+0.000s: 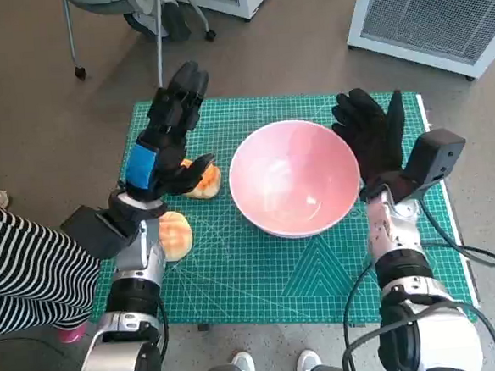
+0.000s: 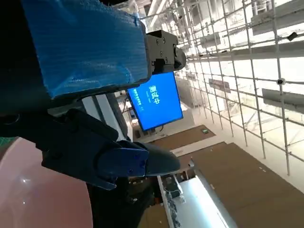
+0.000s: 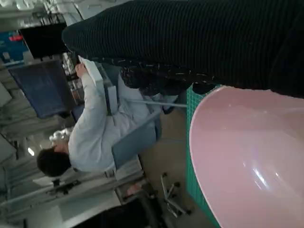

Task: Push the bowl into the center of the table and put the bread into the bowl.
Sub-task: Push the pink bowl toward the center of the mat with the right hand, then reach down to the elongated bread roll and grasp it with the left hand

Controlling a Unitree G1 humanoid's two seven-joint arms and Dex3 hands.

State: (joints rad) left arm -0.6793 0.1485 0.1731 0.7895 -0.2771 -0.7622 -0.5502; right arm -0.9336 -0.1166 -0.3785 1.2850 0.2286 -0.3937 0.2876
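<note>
A: Where's the bowl (image 1: 294, 178)?
B: Pink, upright, on the green mat (image 1: 236, 271), about mid-table. The right wrist view shows its rim beside the glove.

A: And the bread?
B: Two pieces, both on the mat to the robot's left of the bowl. One piece (image 1: 203, 180) lies near the bowl's rim, partly under the left hand (image 1: 164, 140). The other piece (image 1: 174, 235) sits nearer the robot, beside the left forearm.

A: The left hand?
B: Fingers spread, holding nothing, thumb over the first piece.

A: The right hand (image 1: 373, 134)?
B: Fingers apart and straight, up against the bowl's far-right rim, holding nothing.

A: Anyone around?
B: A person in white (image 3: 95, 133) sits in the right wrist view; a striped sleeve (image 1: 24, 269) shows at the head view's left edge
</note>
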